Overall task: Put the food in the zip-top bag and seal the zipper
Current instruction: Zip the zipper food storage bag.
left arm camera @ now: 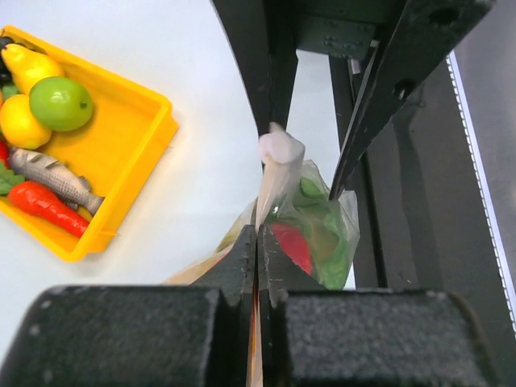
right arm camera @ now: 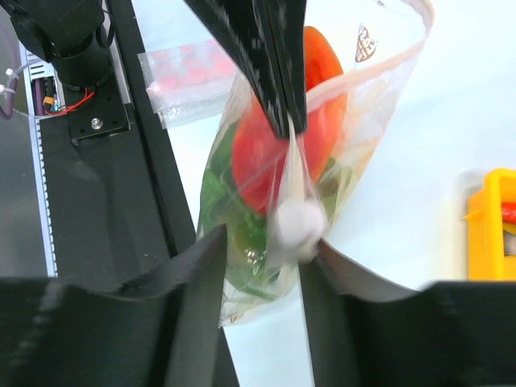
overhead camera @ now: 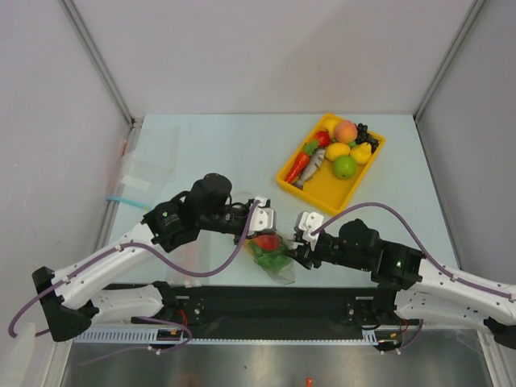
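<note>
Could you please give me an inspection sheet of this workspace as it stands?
Surface: pale table; no damage seen.
Job's things: zip-top bag sits between the grippers, holding a red fruit and green leaves; zipper looks partly open.
Clutter: yellow tray with more toy food, back right; spare clear bags, far left.
Grippers: left gripper shut on the bag's edge; right gripper with jaws apart around the bag.
Cables: left purple cable loops close beside the bag; right purple cable arches over its arm.
Surroundings: plain walls; small red item on the metal floor below the table's front edge.
</note>
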Motion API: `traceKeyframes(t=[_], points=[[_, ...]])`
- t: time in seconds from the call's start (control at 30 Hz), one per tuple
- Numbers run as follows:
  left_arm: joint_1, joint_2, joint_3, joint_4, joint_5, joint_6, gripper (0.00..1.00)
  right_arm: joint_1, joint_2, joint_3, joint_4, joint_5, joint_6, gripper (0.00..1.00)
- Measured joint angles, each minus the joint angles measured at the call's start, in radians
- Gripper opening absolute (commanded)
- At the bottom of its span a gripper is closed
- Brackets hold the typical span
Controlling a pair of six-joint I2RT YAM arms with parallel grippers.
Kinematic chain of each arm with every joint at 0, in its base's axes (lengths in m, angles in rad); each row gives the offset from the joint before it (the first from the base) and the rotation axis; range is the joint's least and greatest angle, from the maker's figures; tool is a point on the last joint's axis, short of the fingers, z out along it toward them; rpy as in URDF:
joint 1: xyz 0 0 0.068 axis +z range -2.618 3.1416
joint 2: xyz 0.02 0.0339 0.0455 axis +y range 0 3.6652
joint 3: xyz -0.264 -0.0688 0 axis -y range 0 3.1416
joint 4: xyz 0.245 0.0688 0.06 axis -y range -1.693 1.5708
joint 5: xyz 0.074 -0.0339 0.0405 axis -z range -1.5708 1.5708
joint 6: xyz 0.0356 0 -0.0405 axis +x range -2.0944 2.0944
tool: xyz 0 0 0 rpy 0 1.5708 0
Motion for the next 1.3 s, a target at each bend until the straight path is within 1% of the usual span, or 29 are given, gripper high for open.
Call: traceKeyframes(t=[0.2, 0.47, 0.53, 0.57, 0.67, 0.7, 0.73, 0.8, 0.83, 0.87, 0.97, 1.0, 1.07, 1.13, 1.2, 1.3], points=[[0.007, -0.037, -0.011, 0.005, -0.013, -0.011, 0.00, 0.001, -0.096, -0.069, 0.056, 0.010, 0.001, 0.46], [0.009, -0.040, -0.011, 0.006, -0.011, -0.015, 0.01, 0.003, -0.105, -0.096, 0.125, 0.016, 0.002, 0.47], [0.009, -0.042, -0.011, 0.006, -0.011, -0.015, 0.00, 0.003, -0.101, -0.097, 0.138, 0.023, 0.002, 0.44], [0.009, -0.043, -0.011, 0.006, -0.011, -0.015, 0.00, 0.002, -0.098, -0.097, 0.145, 0.026, 0.002, 0.42], [0.009, -0.046, -0.011, 0.006, -0.010, -0.015, 0.00, 0.002, -0.090, -0.097, 0.160, 0.034, 0.002, 0.08], [0.010, -0.046, -0.011, 0.006, -0.010, -0.015, 0.00, 0.001, -0.089, -0.097, 0.163, 0.037, 0.005, 0.00], [0.010, -0.046, -0.011, 0.006, -0.009, -0.015, 0.00, -0.001, -0.087, -0.097, 0.167, 0.039, 0.009, 0.00], [0.010, -0.047, -0.011, 0.006, -0.009, -0.014, 0.12, -0.005, -0.084, -0.097, 0.171, 0.042, 0.017, 0.00], [0.010, -0.048, -0.011, 0.006, -0.008, -0.012, 0.21, -0.005, -0.083, -0.098, 0.172, 0.042, 0.018, 0.00], [0.011, -0.051, -0.011, 0.008, -0.006, -0.010, 0.40, -0.006, -0.082, -0.098, 0.173, 0.042, 0.018, 0.00], [0.011, -0.075, -0.026, 0.023, 0.008, -0.008, 0.59, -0.006, -0.083, -0.098, 0.172, 0.031, 0.017, 0.00], [0.011, -0.084, -0.031, 0.024, 0.019, -0.006, 0.67, -0.006, -0.083, -0.098, 0.172, 0.023, 0.016, 0.00], [0.011, -0.094, -0.032, 0.027, 0.055, -0.004, 0.76, -0.006, -0.082, -0.098, 0.168, 0.002, 0.011, 0.00], [0.011, -0.097, -0.032, 0.032, 0.097, -0.003, 0.79, -0.006, -0.080, -0.098, 0.166, -0.027, 0.000, 0.00], [0.011, -0.097, -0.034, 0.035, 0.132, -0.003, 0.79, -0.006, -0.071, -0.098, 0.164, -0.051, -0.008, 0.00], [0.011, -0.096, -0.035, 0.037, 0.158, -0.003, 0.76, -0.003, -0.051, -0.098, 0.160, -0.080, -0.023, 0.00]])
